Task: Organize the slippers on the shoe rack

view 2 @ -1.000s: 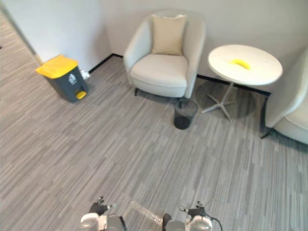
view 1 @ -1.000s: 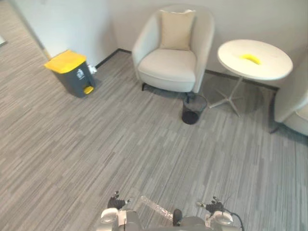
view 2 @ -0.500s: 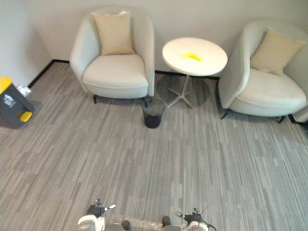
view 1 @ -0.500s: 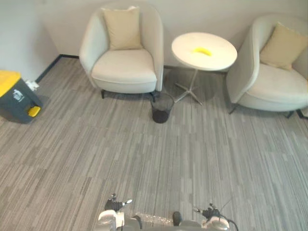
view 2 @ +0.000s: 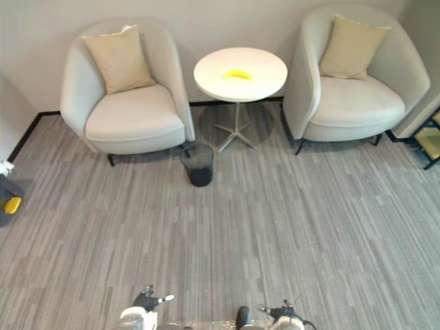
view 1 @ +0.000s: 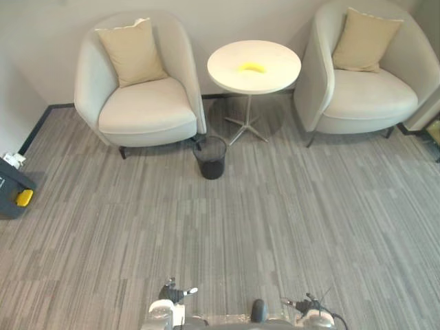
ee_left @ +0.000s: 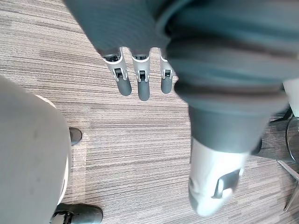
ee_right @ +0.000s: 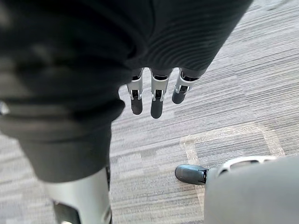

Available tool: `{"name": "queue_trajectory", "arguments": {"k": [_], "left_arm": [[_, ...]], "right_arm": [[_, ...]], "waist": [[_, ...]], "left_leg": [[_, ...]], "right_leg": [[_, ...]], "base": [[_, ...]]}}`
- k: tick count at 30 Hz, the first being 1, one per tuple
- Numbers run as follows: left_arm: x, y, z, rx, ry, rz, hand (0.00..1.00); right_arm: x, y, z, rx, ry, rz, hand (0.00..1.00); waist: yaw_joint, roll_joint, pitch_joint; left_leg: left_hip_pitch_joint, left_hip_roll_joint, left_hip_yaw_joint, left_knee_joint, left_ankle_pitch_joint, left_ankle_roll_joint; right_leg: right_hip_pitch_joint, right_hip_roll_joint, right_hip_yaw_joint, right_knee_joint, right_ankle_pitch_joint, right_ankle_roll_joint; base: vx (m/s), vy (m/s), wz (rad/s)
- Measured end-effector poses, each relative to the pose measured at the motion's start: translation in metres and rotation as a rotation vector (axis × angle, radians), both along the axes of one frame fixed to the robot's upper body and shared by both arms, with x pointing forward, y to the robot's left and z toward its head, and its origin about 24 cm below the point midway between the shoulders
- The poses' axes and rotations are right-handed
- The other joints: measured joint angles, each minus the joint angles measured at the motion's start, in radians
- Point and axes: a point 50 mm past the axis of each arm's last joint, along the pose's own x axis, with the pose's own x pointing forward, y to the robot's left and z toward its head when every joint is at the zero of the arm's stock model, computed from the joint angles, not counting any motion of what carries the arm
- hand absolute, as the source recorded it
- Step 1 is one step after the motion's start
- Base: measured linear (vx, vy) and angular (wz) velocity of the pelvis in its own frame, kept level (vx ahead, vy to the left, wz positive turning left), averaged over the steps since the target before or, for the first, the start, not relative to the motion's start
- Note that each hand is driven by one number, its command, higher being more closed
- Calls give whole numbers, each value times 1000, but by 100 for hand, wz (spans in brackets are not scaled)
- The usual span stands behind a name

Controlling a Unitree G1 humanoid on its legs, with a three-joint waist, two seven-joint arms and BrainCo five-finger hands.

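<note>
Left hand [ee_left: 144, 87]: fingers are held straight and loose over the grey striped carpet [view 1: 289, 220], nothing is grasped. Right hand [ee_right: 156, 101]: likewise released, nothing is held.

Containers:
- A black mesh wastebasket [view 1: 210, 157] is set on the carpet between the left armchair [view 1: 141, 110] and the foot of the round white table [view 1: 278, 72], just beside the chair's front corner. Its inside is seen as dark; contents cannot be told.
- A grey bin with a yellow pedal [view 1: 12, 194] is cut off by the left edge, by the wall. Its contents cannot be told.

A small yellow object [view 1: 251, 67] is laid on the table top. One beige cushion [view 1: 132, 51] is propped in the left armchair, another [view 1: 364, 40] in the right armchair [view 1: 371, 100].

A dark-framed rack [view 2: 427, 135] is glimpsed at the right edge, past the right armchair. Where the slippers lie cannot be told.
</note>
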Motion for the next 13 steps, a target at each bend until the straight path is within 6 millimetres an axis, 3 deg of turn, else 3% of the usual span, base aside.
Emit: {"name": "queue_trajectory", "arguments": {"k": [10,13], "left_arm": [[-8,13,-1,32,27,2,0],[-8,12,-2,30,29,0,0]], "right_arm": [[1,2,0,7,-2,-2,0],[2,0,0,5,-6,-9,0]], "waist": [[-5,-29,10],[-11,-23,11]], "left_leg": [[19,-12,-41,-52,-19,2],[18,-12,-55,-54,-13,-2]], "right_leg": [[1,-15,-12,-1,27,19],[3,-20,-29,-1,27,19]], "base": [[-112,18,2],[-19,8,8]]}}
